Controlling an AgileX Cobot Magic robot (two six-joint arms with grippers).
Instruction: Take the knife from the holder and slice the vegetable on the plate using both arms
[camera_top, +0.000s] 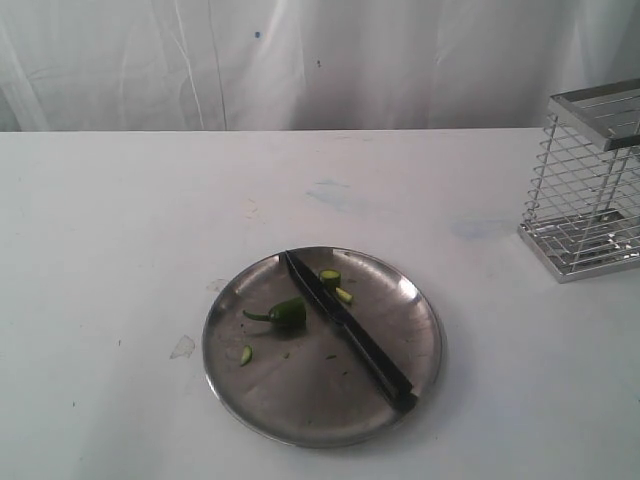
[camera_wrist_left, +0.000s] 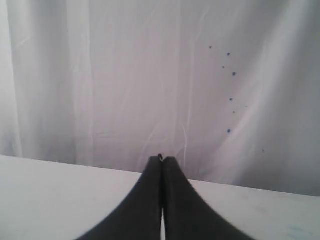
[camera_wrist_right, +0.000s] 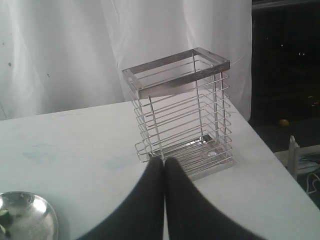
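The black knife (camera_top: 348, 330) lies diagonally across the steel plate (camera_top: 400, 300), tip toward the far rim, handle at the near right rim. Left of the blade lies the green chilli (camera_top: 284, 314) with its stem. Cut pieces lie right of the blade (camera_top: 334, 283) and one round (camera_top: 246, 354) sits near the plate's left. The wire holder (camera_top: 588, 190) stands empty at the far right, also seen in the right wrist view (camera_wrist_right: 185, 115). My left gripper (camera_wrist_left: 162, 160) is shut and holds nothing, facing the curtain. My right gripper (camera_wrist_right: 164, 161) is shut and holds nothing, in front of the holder. Neither arm shows in the exterior view.
A white table (camera_top: 120, 250) runs back to a white curtain (camera_top: 300, 60). The table's right edge (camera_wrist_right: 265, 145) lies just past the holder, with dark space beyond. The plate's rim (camera_wrist_right: 47, 212) shows low in the right wrist view.
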